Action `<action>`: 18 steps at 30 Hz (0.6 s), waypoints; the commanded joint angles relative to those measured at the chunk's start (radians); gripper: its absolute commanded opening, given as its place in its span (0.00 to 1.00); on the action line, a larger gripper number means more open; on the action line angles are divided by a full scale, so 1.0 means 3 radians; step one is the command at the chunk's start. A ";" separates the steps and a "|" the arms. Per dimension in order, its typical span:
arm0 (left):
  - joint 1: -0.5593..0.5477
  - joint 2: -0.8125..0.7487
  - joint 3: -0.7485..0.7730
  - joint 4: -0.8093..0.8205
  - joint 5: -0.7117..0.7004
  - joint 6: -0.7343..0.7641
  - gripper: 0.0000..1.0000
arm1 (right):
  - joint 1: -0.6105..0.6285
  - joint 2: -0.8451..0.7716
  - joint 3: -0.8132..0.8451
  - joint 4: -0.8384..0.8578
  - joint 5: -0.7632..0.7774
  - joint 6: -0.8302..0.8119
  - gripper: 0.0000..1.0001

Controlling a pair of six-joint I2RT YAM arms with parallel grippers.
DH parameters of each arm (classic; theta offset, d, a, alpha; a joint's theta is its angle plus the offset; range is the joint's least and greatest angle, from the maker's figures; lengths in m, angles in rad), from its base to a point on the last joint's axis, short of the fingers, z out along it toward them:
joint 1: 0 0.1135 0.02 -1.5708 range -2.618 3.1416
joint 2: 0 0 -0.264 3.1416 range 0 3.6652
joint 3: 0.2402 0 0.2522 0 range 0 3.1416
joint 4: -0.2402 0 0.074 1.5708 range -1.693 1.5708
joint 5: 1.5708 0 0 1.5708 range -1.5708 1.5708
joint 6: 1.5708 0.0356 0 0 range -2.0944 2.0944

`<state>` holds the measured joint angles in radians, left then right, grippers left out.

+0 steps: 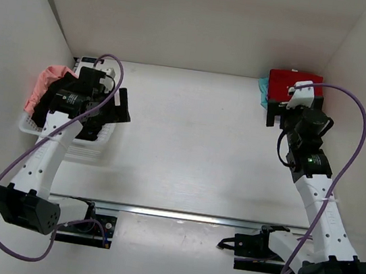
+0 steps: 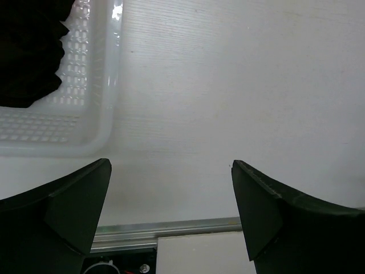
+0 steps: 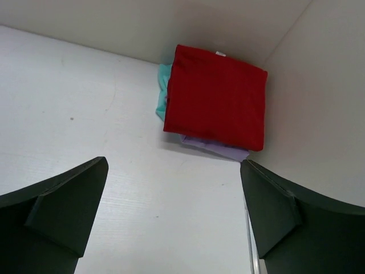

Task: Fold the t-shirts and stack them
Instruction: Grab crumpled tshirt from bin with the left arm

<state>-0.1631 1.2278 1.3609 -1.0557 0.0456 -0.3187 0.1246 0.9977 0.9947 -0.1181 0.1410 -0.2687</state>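
Note:
A folded red t-shirt (image 3: 217, 103) tops a stack in the back right corner, with a teal t-shirt (image 3: 163, 91) and a lilac t-shirt (image 3: 219, 149) showing beneath it. From above, the red t-shirt (image 1: 293, 79) is partly covered by my right gripper (image 1: 295, 105). That right gripper (image 3: 174, 162) is open and holds nothing, just short of the stack. A salmon-pink t-shirt (image 1: 43, 82) and a black t-shirt (image 2: 28, 51) lie in the basket at the left. My left gripper (image 1: 107, 116) hangs by the basket; the left gripper (image 2: 171, 165) is open over bare table, holding nothing.
The white mesh basket (image 2: 85, 74) stands at the table's left side, against the left wall (image 1: 11, 51). A metal rail (image 1: 185, 215) runs across the near edge. The right wall (image 3: 319, 114) stands close beside the stack.

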 commanded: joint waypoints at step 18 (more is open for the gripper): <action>0.0185 -0.0054 0.0305 -0.0066 -0.0381 0.0229 0.98 | -0.0057 0.0228 0.0110 -0.0123 -0.0163 0.0067 0.99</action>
<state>-0.1535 1.1389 1.3781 -1.1057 0.0742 -0.2440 0.1089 1.0676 1.0027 -0.1783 0.1101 -0.2611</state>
